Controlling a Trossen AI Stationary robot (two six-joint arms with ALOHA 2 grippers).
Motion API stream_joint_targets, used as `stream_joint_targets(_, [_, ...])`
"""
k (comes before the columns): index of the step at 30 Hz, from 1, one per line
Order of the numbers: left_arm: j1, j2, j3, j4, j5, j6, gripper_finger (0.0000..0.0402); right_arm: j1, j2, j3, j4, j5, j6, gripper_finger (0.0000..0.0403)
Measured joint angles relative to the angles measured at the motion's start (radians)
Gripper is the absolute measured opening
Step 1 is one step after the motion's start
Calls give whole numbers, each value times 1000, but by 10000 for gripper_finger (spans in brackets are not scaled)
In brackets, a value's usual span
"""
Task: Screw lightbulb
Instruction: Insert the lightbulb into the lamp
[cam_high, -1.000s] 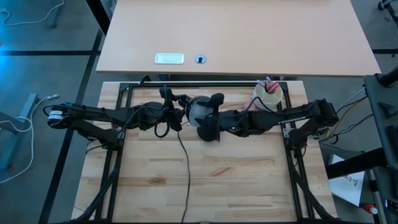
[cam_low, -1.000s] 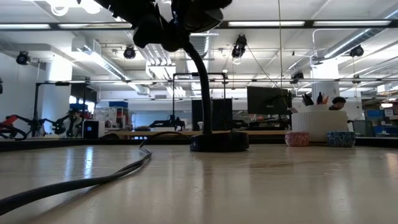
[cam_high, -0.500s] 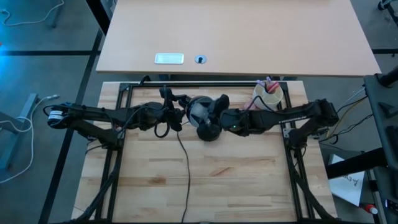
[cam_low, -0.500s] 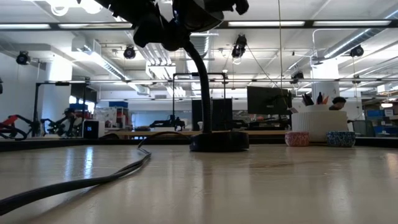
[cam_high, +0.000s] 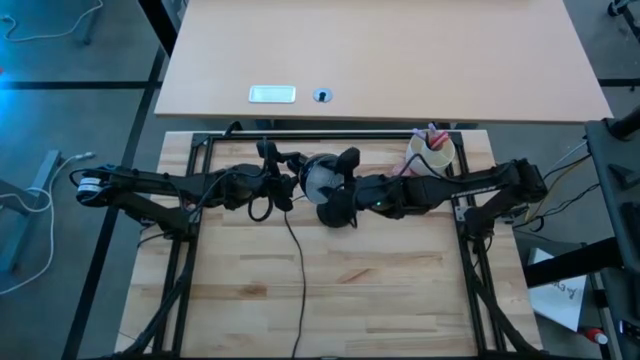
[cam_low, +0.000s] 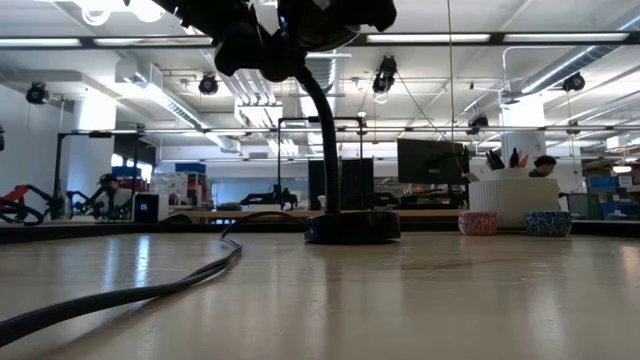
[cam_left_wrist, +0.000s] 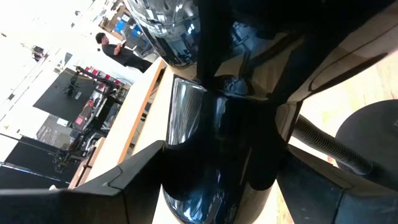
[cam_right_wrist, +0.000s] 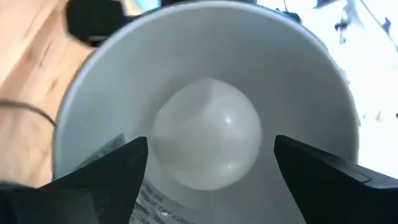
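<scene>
your right claw (cam_right_wrist: 205, 158) stood wide, its 2 fingers either side of the lightbulb (cam_right_wrist: 207, 133) without touching, the lightbulb seated inside the lamp shade (cam_right_wrist: 112, 74). your left claw (cam_high: 268, 180) gripped the lamp's head above the tabletop (cam_high: 380, 280).

A matte white lightbulb (cam_right_wrist: 207, 133) sits in the pale silvery-grey shade (cam_right_wrist: 311, 81) of a glossy black desk lamp (cam_left_wrist: 211, 186), above a light wood-grain tabletop (cam_high: 340, 290) crossed by a black cable (cam_high: 297, 270), between dark arms.
</scene>
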Motion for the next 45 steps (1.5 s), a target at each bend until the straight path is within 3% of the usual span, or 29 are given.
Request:
stream_joint_targets(8, [0,0,0,0,0,4,263,0,4,0,-4,-63,-84,343])
stream_joint_targets(23, [0,0,0,2,-3,31,263,0,11,0,-3,6,132,266])
stream_joint_targets(32, [-1,0,0,4,-3,32,263,-1,11,0,44,14,607,251])
stream_joint_targets(40, [-2,0,0,8,-3,32,263,-8,12,0,47,18,1167,234])
stream_joint_targets(45, [-2,0,0,8,-3,32,263,-8,12,0,48,22,1260,230])
